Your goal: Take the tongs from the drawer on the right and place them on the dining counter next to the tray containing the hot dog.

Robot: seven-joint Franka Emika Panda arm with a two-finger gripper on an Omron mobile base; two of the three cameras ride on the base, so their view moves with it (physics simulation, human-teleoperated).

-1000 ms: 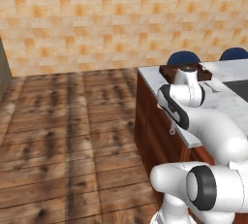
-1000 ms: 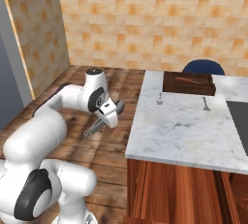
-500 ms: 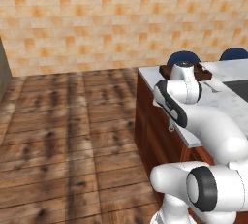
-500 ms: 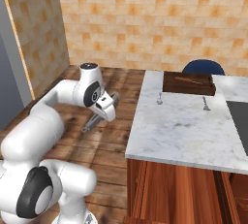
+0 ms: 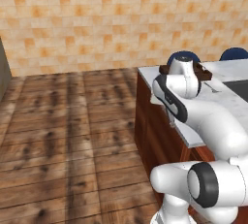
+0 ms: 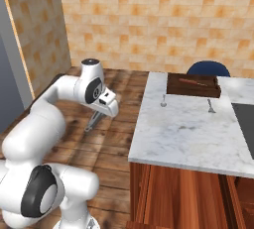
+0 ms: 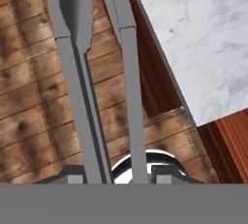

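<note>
While clamped in the gripper (image 6: 101, 115) over open floor, tongs (image 6: 93, 122) just off the dining counter (image 6: 183, 134) edge.

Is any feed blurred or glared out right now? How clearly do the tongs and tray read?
Hand view: the tongs are sharp, close and much enlarged, with no glare. Right base view: even light, the tray is crisp, the hot dog only a faint streak, the gripper small against the floor. Left base view: the arm hides most of the dining counter.
</note>
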